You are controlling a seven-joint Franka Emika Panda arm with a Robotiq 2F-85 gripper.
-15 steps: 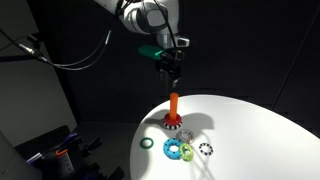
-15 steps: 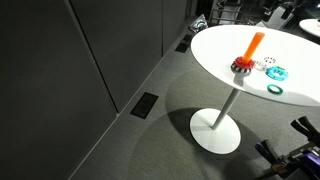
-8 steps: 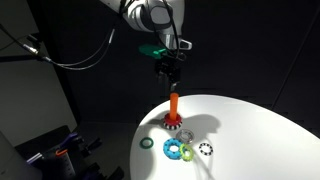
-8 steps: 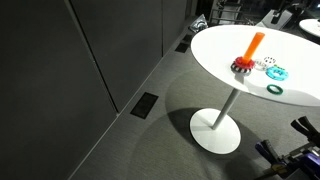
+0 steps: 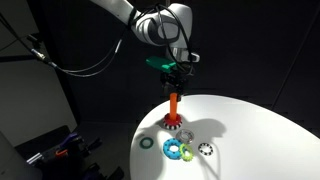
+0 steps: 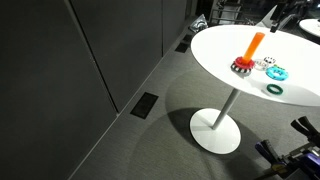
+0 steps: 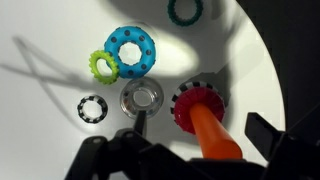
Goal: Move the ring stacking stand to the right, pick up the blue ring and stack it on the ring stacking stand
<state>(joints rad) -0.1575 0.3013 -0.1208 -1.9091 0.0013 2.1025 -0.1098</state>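
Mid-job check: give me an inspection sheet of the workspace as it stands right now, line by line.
Surface: round white table on a single pedestal.
Job's things: stand upright, orange peg with a red ring at its base; blue ring flat on the table, not stacked.
Clutter: lime ring against the blue ring; dark green ring, black toothed ring and grey disc lie apart.
Gripper: gripper open, right over the peg's top; the wrist view shows a finger on each side of the peg.
Cables: black cables hang off the arm, away from the table.
Surroundings: dark wall panels; grey floor with a floor plate.
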